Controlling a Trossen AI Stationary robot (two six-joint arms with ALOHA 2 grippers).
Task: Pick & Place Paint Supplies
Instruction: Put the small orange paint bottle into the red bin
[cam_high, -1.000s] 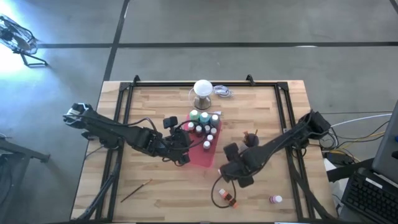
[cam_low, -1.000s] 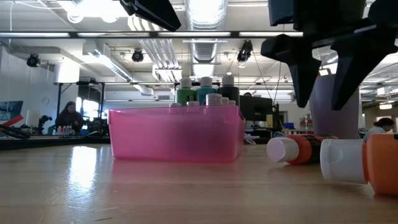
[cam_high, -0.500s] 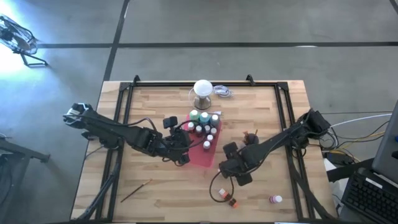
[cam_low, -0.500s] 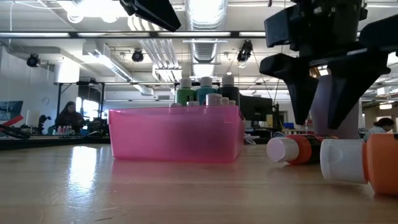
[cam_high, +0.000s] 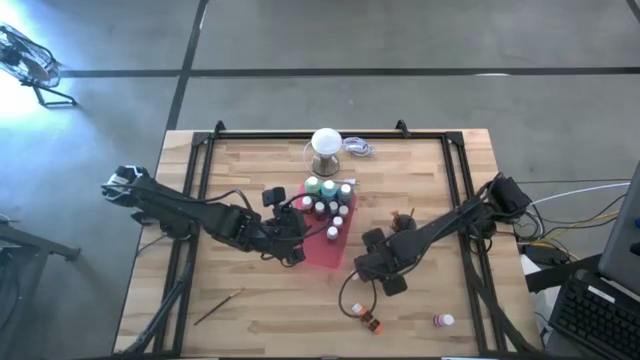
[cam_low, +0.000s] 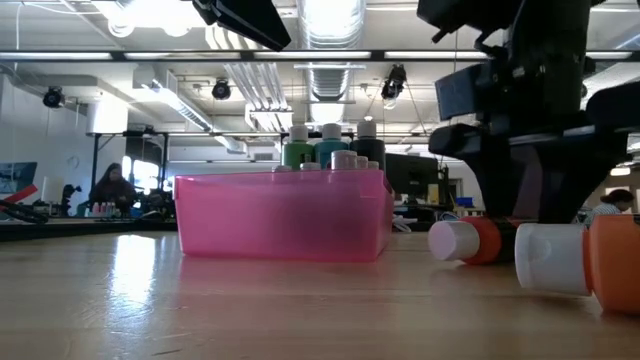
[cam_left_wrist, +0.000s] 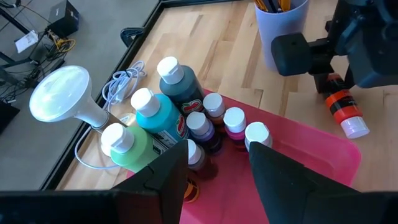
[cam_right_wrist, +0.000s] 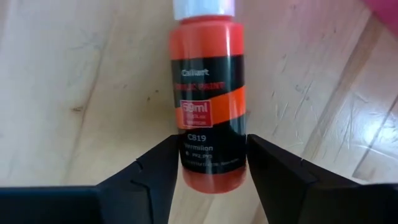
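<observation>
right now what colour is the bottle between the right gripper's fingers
Orange-red with a black label band and white cap: the paint bottle, clearest in the right wrist view.

Floor (cam_high: 400, 40): grey concrete crossed by dark lines.
Ceiling (cam_low: 330, 60): exposed ducts, bright lights.
Room: a person (cam_low: 110, 188) seated far off.

Bare wooden surface (cam_high: 240, 330) lies open along the near-left edge; the pink rectangular plastic tray (cam_high: 318, 250) — packed with white-capped bottles (cam_left_wrist: 186, 121) — blocks mid-surface passage.
</observation>
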